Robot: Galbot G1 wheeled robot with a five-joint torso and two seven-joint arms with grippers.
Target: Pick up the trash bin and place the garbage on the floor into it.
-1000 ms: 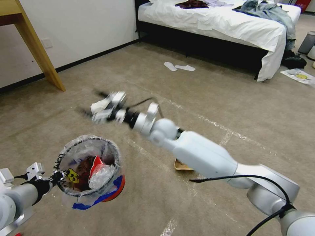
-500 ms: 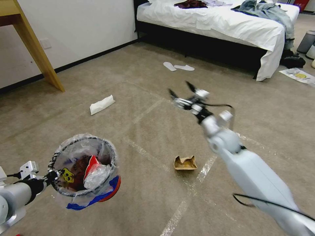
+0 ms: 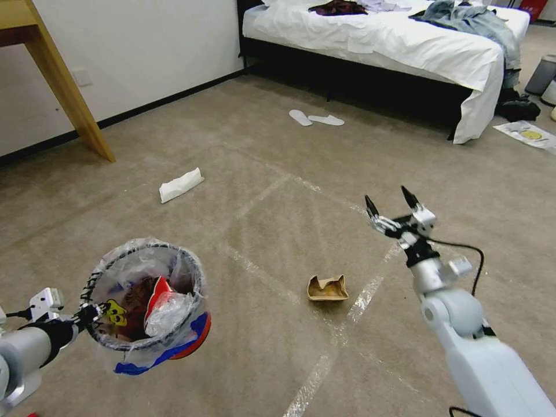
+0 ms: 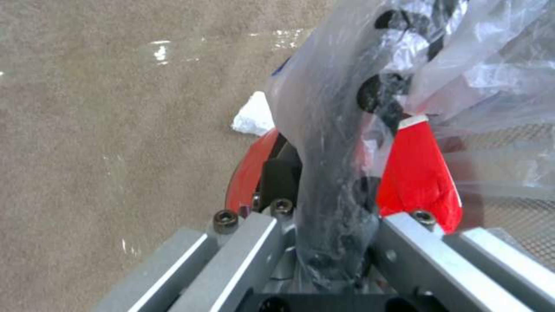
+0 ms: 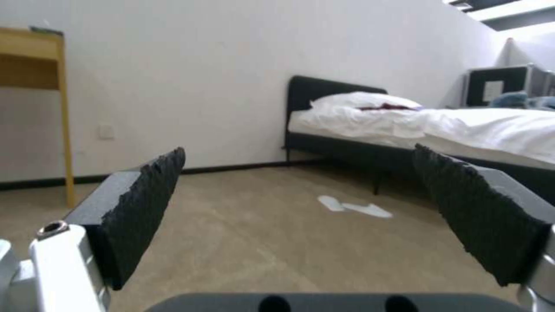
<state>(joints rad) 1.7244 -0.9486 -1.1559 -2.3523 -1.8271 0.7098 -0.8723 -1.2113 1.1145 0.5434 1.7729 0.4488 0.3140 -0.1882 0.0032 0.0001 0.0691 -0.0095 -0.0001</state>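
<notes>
The trash bin (image 3: 146,307), black mesh lined with a clear bag over a red base, hangs above the floor (image 3: 272,359) at lower left. My left gripper (image 3: 90,314) is shut on its rim; the left wrist view shows the gripper (image 4: 331,234) clamping the bag and the bin's mesh (image 4: 399,108). Red and clear wrappers lie inside the bin. My right gripper (image 3: 392,202) is open and holds nothing, raised above the carpet at the right. Garbage on the floor: a brown cardboard tray (image 3: 327,288) down-left of the right gripper and a white tissue (image 3: 181,185) farther left.
A bed (image 3: 405,40) with white sheets stands at the back, with white slippers (image 3: 317,119) before it. A wooden table leg (image 3: 69,87) is at far left. Papers and dark clothes (image 3: 521,116) lie at right. Through the open right fingers (image 5: 145,203) I see the slippers (image 5: 354,208).
My right arm has swung from over the white tissue to the right and drawn back, its gripper still empty. The tissue lies where it was. The bin has barely shifted.
</notes>
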